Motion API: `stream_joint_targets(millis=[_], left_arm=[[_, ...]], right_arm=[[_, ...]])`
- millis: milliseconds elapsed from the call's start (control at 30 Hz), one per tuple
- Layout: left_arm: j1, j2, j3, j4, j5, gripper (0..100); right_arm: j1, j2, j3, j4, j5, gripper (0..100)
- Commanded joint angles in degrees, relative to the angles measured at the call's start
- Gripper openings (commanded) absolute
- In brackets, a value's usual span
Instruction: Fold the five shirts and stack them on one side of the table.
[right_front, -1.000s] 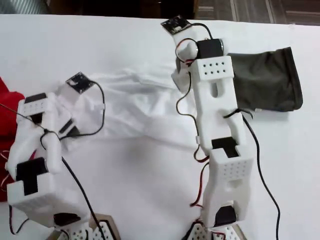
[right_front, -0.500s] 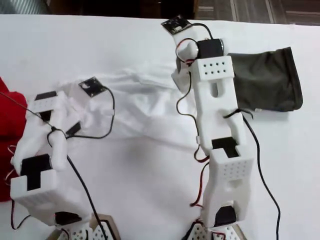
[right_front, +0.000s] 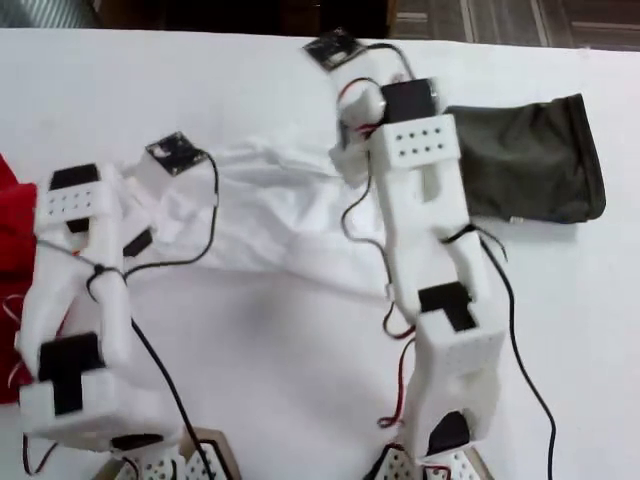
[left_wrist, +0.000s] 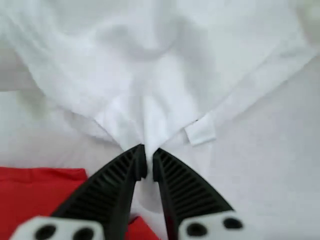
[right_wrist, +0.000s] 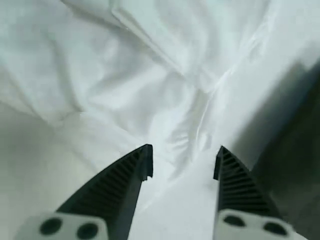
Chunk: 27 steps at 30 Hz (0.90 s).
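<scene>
A crumpled white shirt (right_front: 270, 215) lies spread across the middle of the table. My left gripper (left_wrist: 148, 161) is shut on a pinched fold of the white shirt (left_wrist: 165, 75) at its left end, close to a small sewn tag (left_wrist: 200, 133). In the high view the left gripper (right_front: 150, 195) sits at that left edge. My right gripper (right_wrist: 182, 162) hangs open just over the shirt's (right_wrist: 125, 75) right end, with nothing between its fingers. Seen from above, the right gripper (right_front: 345, 160) is at the shirt's far right corner. A folded dark grey shirt (right_front: 535, 160) lies to its right.
A red shirt (right_front: 12, 240) lies bunched at the table's left edge, also seen as the red shirt (left_wrist: 35, 192) beside my left fingers. The dark shirt's (right_wrist: 300, 125) edge lies close to my right gripper. Bare white table (right_front: 300, 370) lies in front between the arms.
The left arm swung right, then drew back left and away with the shirt's edge in its grip. The right arm shifted slightly left over the shirt's right end.
</scene>
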<state>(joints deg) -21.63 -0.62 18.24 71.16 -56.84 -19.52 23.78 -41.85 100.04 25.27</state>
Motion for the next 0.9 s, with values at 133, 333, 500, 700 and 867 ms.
stream_joint_targets(millis=[133,333,500,700,867], left_arm=[[-1.14,-13.54,0.92,8.00,0.44,3],[-5.01,-14.24,10.07,1.41,0.26,3],[-5.54,-14.33,14.37,-2.20,0.26,3],[-5.54,-14.33,14.46,-3.08,0.26,3],[-5.45,-14.07,14.81,-3.08,0.26,3]], right_arm=[[-6.55,-10.51,23.47,-1.27,4.13,21.8],[1.10,-13.85,42.29,-14.37,4.22,26.8],[5.23,-16.04,53.19,-27.12,3.87,26.8],[7.96,-10.77,58.90,-36.97,3.87,24.4],[6.11,-8.84,58.73,-38.73,3.78,17.1]])
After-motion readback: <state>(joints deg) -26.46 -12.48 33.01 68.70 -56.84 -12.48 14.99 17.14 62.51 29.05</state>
